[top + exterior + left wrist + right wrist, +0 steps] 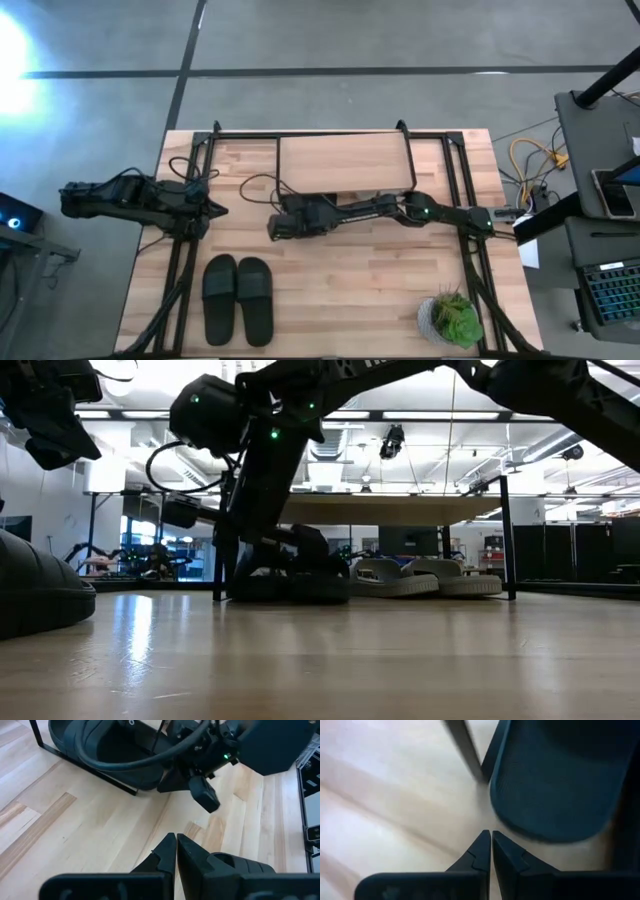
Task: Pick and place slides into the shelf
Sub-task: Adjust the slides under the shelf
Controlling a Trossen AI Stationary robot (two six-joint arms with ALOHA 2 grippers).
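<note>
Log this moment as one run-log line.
right tool: shut, empty, by black slide at shelf | left tool: shut, waiting | black slide pair: on table

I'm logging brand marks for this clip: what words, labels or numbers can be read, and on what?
None can be read.
Black slides: no visible mark.
Light grey slides under the shelf: no legible print.
Laptop beside the table: keys too small to read.

Both arms were matte black with chunky jointed segments. Loose black cables looped beside the left arm (130,198). Small green lights glowed on the right arm (400,210). Each tool ended in two black, wedge-shaped fingers (167,851) with stepped inner edges.
</note>
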